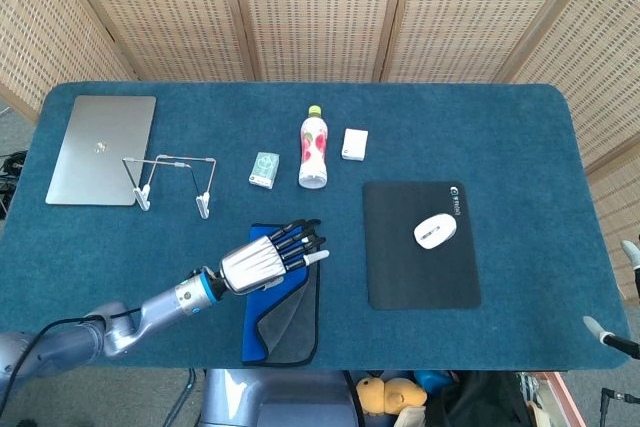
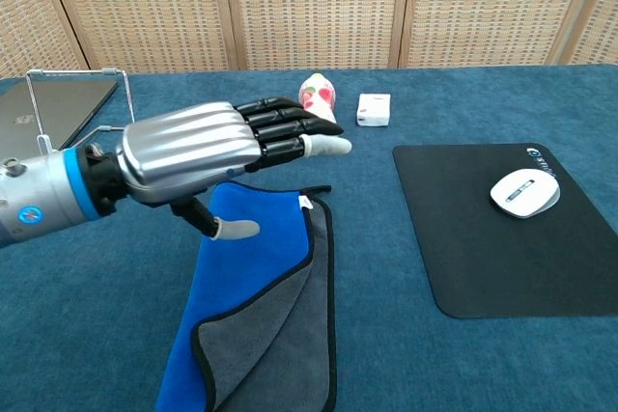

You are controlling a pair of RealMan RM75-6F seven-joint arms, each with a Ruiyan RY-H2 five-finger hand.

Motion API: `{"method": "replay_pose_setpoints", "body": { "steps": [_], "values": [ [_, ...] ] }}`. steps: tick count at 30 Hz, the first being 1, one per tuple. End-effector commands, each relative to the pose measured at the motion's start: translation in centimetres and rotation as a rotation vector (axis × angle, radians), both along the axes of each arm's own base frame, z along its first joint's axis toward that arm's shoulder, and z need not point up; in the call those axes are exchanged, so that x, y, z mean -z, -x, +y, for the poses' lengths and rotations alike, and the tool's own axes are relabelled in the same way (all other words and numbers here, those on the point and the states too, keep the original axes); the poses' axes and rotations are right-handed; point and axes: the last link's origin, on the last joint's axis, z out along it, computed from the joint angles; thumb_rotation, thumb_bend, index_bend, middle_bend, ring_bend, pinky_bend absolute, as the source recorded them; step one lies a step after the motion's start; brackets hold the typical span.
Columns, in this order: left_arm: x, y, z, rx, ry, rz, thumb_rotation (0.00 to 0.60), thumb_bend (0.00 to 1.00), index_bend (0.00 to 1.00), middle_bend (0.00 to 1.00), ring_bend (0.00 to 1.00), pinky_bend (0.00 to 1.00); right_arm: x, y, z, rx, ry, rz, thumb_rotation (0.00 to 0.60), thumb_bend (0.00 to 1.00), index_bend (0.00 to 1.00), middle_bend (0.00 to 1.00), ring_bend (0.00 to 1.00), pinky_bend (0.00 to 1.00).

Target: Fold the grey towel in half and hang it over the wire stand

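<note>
The towel (image 1: 286,323) (image 2: 263,282) lies flat near the table's front edge, blue side up, with a grey flap turned over its lower right part. My left hand (image 1: 262,261) (image 2: 198,150) hovers above its upper half with fingers stretched forward and thumb hanging down, holding nothing. The wire stand (image 1: 186,159) (image 2: 75,70) stands upright to the left and farther back, bare. At the right edge of the head view only two tips of my right hand (image 1: 604,330) show, set apart, off the table.
A closed laptop (image 1: 100,149) (image 2: 19,127) lies behind the stand. A bottle (image 1: 313,150) (image 2: 317,92) on its side, a green packet (image 1: 264,168) and a white box (image 1: 354,143) (image 2: 373,108) sit mid-table. A mouse (image 1: 435,231) (image 2: 524,190) rests on a black pad (image 1: 420,277).
</note>
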Motion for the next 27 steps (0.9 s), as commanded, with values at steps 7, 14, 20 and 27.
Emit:
{"method": "replay_pose_setpoints", "body": {
  "steps": [7,14,20,27],
  "values": [
    [-3.9,2.5,-4.1,0.034,0.107,0.128,0.6,0.32,0.25,0.0,0.0,0.0,0.1,-0.1,0.0,-0.001,-0.002,0.001,0.6,0.0,0.0,0.0,0.0,0.0],
    [-3.9,3.7,-6.1,0.061,0.156,0.203,0.6,0.32,0.27,0.0,0.0,0.0,-0.1,0.0,0.0,0.002,0.002,-0.003,0.6,0.0,0.0,0.0,0.0,0.0],
    [-3.2,4.8,-6.4,0.042,0.157,0.225,0.6,0.32,0.28,0.0,0.0,0.0,-0.2,0.0,0.0,0.001,0.003,-0.008,0.6,0.0,0.0,0.0,0.0,0.0],
    [-1.7,4.9,-6.5,0.039,0.155,0.229,0.6,0.33,0.28,0.0,0.0,0.0,-0.3,0.0,0.1,-0.001,0.004,-0.011,0.6,0.0,0.0,0.0,0.0,0.0]
  ]
}}
